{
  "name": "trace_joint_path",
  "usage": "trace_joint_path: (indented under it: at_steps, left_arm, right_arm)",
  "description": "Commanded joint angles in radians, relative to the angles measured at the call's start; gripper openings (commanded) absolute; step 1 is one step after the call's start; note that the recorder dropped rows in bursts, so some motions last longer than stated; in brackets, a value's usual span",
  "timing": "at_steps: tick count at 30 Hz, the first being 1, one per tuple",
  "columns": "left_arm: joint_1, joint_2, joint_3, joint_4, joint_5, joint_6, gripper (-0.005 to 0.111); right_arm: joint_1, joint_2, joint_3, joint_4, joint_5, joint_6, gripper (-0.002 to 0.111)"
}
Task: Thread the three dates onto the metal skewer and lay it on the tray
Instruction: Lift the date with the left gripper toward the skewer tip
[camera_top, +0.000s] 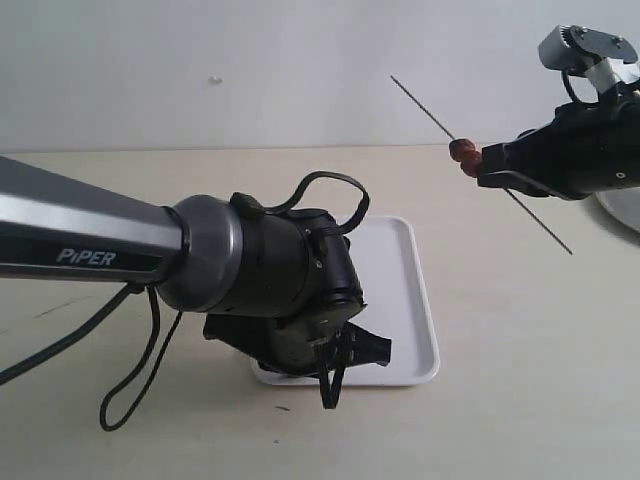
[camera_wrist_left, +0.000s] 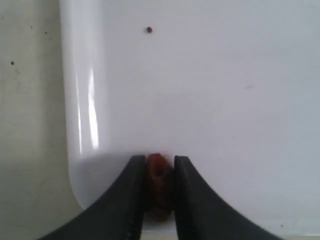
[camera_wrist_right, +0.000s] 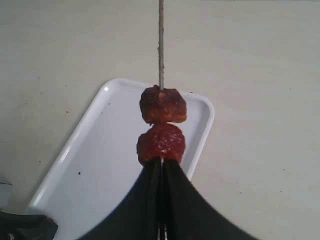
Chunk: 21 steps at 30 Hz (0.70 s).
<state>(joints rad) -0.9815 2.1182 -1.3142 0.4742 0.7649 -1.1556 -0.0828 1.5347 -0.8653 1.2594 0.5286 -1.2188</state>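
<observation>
My left gripper (camera_wrist_left: 159, 164) is down on the white tray (camera_wrist_left: 210, 85) near one corner. Its jaws press both sides of one dark red-brown date (camera_wrist_left: 159, 176). In the exterior view the left gripper (camera_top: 362, 348) covers the tray's (camera_top: 418, 300) near left part, and that date is hidden. My right gripper (camera_wrist_right: 161, 164) is shut on the metal skewer (camera_wrist_right: 161, 45), held in the air to the right of the tray. Two dates (camera_wrist_right: 163, 105) (camera_wrist_right: 161, 142) sit threaded on it, right against the fingertips. The skewer (camera_top: 425, 108) slants up to the left in the exterior view, with its dates (camera_top: 463, 152) beside the right gripper (camera_top: 492, 160).
A silvery round dish (camera_top: 622, 212) shows at the right edge of the exterior view. A tiny dark crumb (camera_wrist_left: 149, 30) lies on the tray. The left arm and its looping cables (camera_top: 140, 390) span the table's left half. Pale tabletop surrounds the tray.
</observation>
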Motion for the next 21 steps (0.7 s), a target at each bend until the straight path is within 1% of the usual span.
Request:
trace_joint_path:
  at_steps: [1, 6, 10, 14, 18, 21]
  left_arm:
    - [0.005, 0.006, 0.001, -0.014, 0.009, 0.024, 0.015]
    - [0.01, -0.037, 0.001, 0.014, 0.013, 0.053, 0.015]
    - [0.041, -0.106, 0.001, 0.048, 0.006, 0.053, 0.015]
    - [0.097, -0.181, 0.001, 0.048, -0.052, 0.087, 0.015]
    - [0.163, -0.239, 0.001, 0.045, -0.159, 0.09, 0.015]
    - [0.228, -0.272, 0.001, -0.035, -0.272, 0.125, 0.015]
  right_arm:
    - [0.0, -0.009, 0.001, 0.0, 0.017, 0.001, 0.0]
    - [0.0, -0.009, 0.001, 0.0, 0.019, 0.001, 0.0]
    - [0.0, -0.009, 0.001, -0.005, 0.018, 0.001, 0.0]
    - [0.0, -0.009, 0.001, -0.011, 0.024, -0.003, 0.0]
    - [0.0, -0.009, 0.001, -0.031, 0.045, -0.003, 0.0]
    - [0.0, -0.009, 0.001, -0.031, 0.072, -0.003, 0.0]
